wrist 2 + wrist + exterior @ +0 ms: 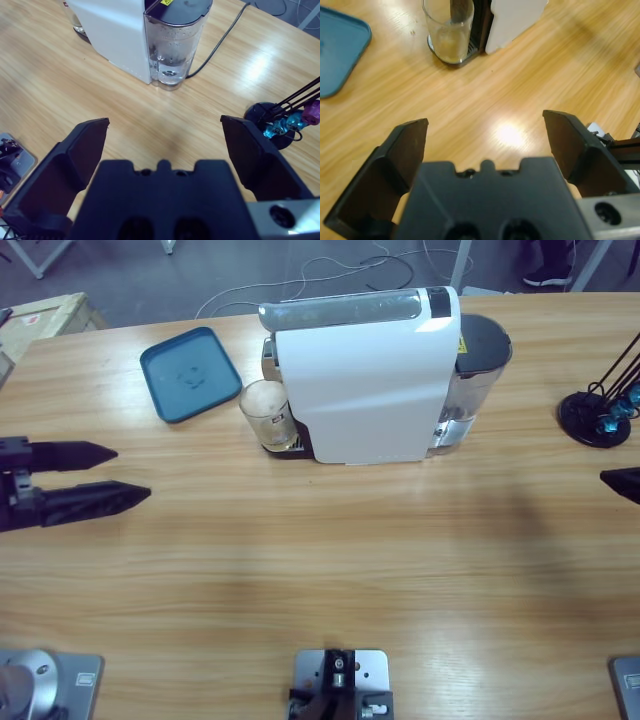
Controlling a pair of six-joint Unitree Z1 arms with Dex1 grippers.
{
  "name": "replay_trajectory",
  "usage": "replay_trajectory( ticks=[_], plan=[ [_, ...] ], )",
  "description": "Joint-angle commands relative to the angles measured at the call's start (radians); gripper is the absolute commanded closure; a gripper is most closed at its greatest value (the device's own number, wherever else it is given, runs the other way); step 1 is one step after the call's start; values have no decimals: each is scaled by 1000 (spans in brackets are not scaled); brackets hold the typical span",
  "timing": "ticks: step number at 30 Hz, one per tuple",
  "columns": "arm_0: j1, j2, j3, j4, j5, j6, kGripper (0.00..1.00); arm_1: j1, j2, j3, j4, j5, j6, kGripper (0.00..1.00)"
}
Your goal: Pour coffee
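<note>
A clear glass tumbler [268, 412] stands on the drip tray at the front of the white coffee machine [370, 380], under its spout. A shallow layer of light-brown coffee [450, 47] lies in the bottom of the tumbler [449, 27]. My left gripper [130, 475] is open at the table's left edge, pointing right, well short of the glass. In its wrist view the left gripper [485, 125] holds nothing. My right gripper [165, 125] is open and empty too, facing the machine's water tank [172, 50]. In the high view the right gripper [624, 483] shows only as a black tip at the right edge.
A blue tray [190, 373] lies left of the machine, behind the glass. A black stand with coloured pieces [597, 415] sits at the far right. The machine's cable [220, 35] runs off the back edge. A wooden crate [40, 315] is at the back left.
</note>
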Motion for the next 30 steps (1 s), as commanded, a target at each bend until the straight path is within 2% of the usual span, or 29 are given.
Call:
replay_trajectory(
  ticks=[1,5,12,15,23,30],
  plan=[
    [-7,-22,60,-79,58,-11,0,7,31,42,-15,13,0,0],
    [-5,57,83,-188,109,15,0,7,55,39,-14,22,-3,0],
    [25,304,85,-424,-1,361,0,8,100,23,-6,22,-3,0],
    [65,403,85,-546,-79,375,13,7,98,20,-4,23,1,0],
    [70,672,85,-811,-210,377,18,7,121,5,9,36,3,0],
    [70,809,91,-985,-227,372,18,7,149,-5,15,56,3,0]
  ],
)
